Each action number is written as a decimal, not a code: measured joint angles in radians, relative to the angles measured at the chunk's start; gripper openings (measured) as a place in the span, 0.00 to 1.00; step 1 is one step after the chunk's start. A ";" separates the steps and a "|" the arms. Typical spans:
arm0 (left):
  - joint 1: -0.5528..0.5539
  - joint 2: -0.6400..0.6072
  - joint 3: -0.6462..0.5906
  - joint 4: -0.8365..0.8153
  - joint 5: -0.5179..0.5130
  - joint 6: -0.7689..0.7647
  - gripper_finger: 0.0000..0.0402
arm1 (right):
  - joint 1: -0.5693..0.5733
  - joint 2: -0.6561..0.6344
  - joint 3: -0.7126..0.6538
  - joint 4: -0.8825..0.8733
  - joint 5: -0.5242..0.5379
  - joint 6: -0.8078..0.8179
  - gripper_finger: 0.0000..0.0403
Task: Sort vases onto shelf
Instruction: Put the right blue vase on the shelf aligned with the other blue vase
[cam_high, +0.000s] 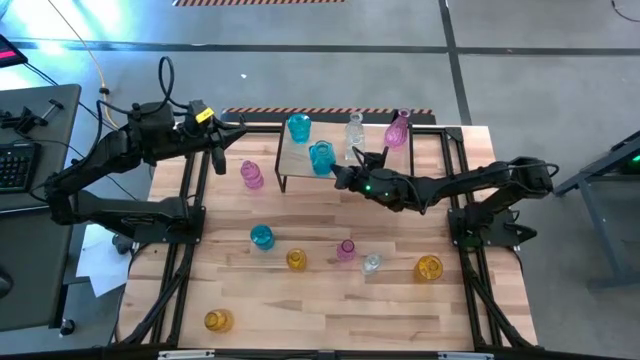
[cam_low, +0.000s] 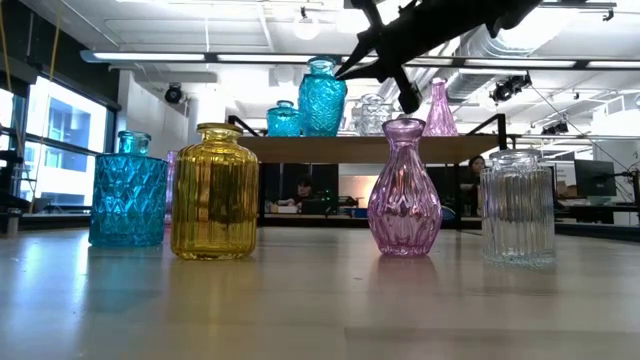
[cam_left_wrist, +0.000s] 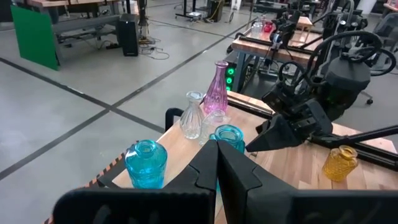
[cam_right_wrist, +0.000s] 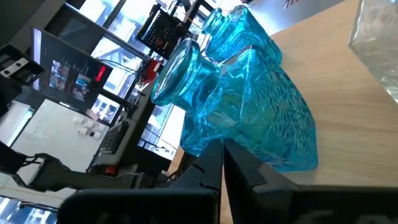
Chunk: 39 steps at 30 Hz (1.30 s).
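We see the right gripper (cam_high: 343, 179) pinched closed, empty, beside a teal vase (cam_high: 321, 157) on the shelf (cam_high: 296, 163). Left gripper (cam_high: 216, 160) closed too, near the table's back-left edge.

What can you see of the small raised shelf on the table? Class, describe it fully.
The shelf is a light wood board on thin black legs, standing at the table's far edge. Five glass vases stand on it: two teal, two clear and one pink. The right gripper, shut, hovers beside the nearer teal vase.
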 joint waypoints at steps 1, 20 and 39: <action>0.000 0.000 0.000 0.000 0.000 0.000 0.00 | 0.000 0.000 0.000 0.000 0.000 0.000 0.00; 0.000 0.000 0.000 0.000 0.000 0.001 0.00 | 0.070 0.000 0.000 0.000 0.240 -0.108 0.00; 0.000 0.008 0.000 0.004 0.245 0.060 0.00 | 0.053 0.000 0.000 0.059 0.180 -0.177 0.00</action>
